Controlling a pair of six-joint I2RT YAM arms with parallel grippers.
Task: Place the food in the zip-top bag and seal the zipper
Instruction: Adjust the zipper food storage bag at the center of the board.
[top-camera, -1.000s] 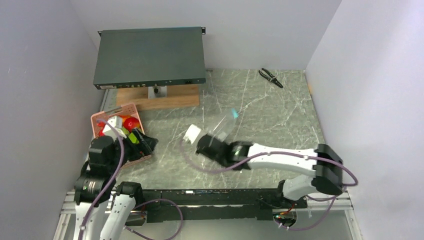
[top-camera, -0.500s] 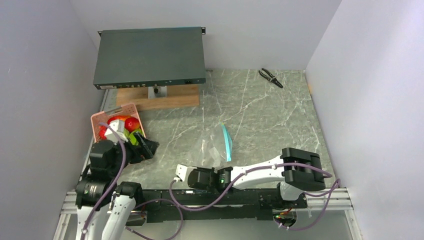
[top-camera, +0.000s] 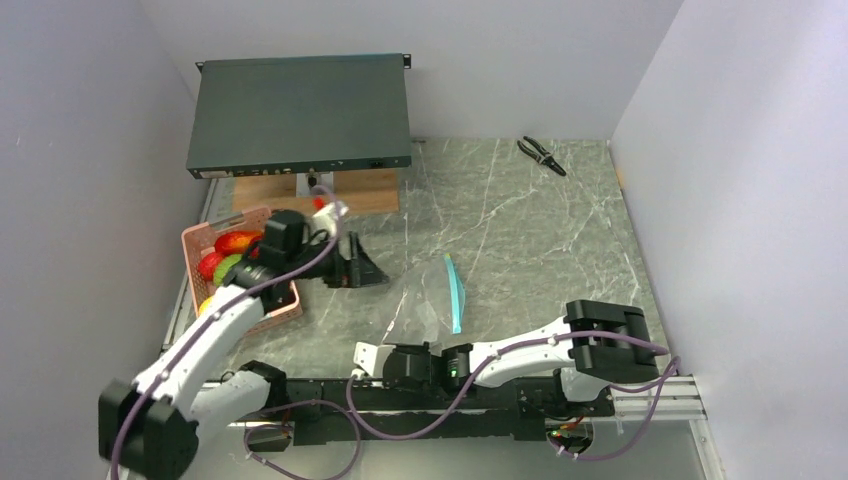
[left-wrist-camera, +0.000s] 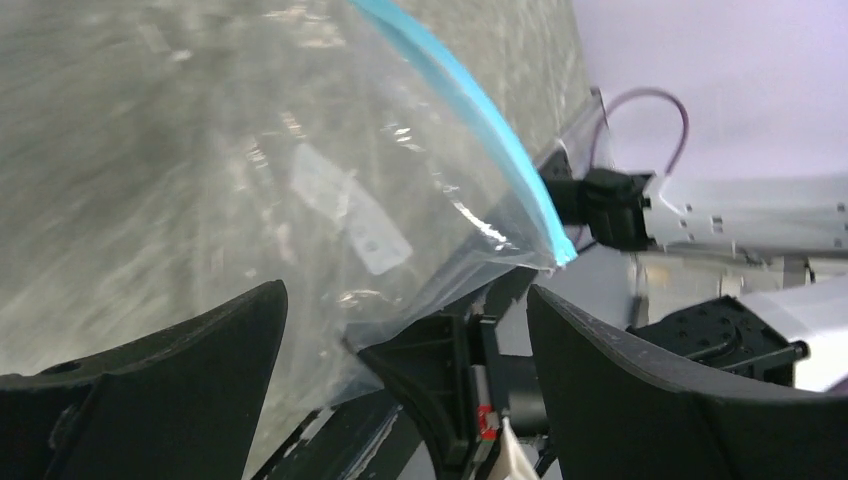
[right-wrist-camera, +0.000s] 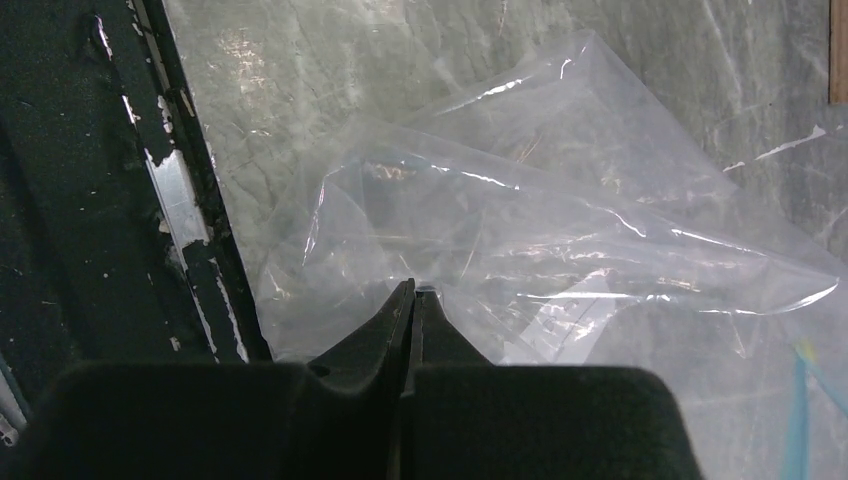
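The clear zip-top bag (top-camera: 425, 300) lies crumpled on the marble table, its teal zipper (top-camera: 454, 290) along the right side. My right gripper (top-camera: 403, 350) is at the bag's near edge, shut on the plastic; the right wrist view shows the jaws (right-wrist-camera: 412, 288) pinched together on a fold of the bag (right-wrist-camera: 560, 240). My left gripper (top-camera: 370, 274) is open and empty, just left of the bag. In the left wrist view it (left-wrist-camera: 405, 290) faces the bag (left-wrist-camera: 250, 170) and zipper (left-wrist-camera: 470, 115). The food, red (top-camera: 237, 241), green (top-camera: 228, 266) and yellow, sits in the pink basket (top-camera: 275, 312).
A dark flat device (top-camera: 300, 112) rests on a wooden block (top-camera: 320, 195) at the back left. Black pliers (top-camera: 541, 155) lie at the back right. White walls close in both sides. A metal rail (top-camera: 430, 395) runs along the near edge.
My left arm swung from the basket out to the right, toward the bag. My right gripper pulled the bag down to the near edge, then held still.
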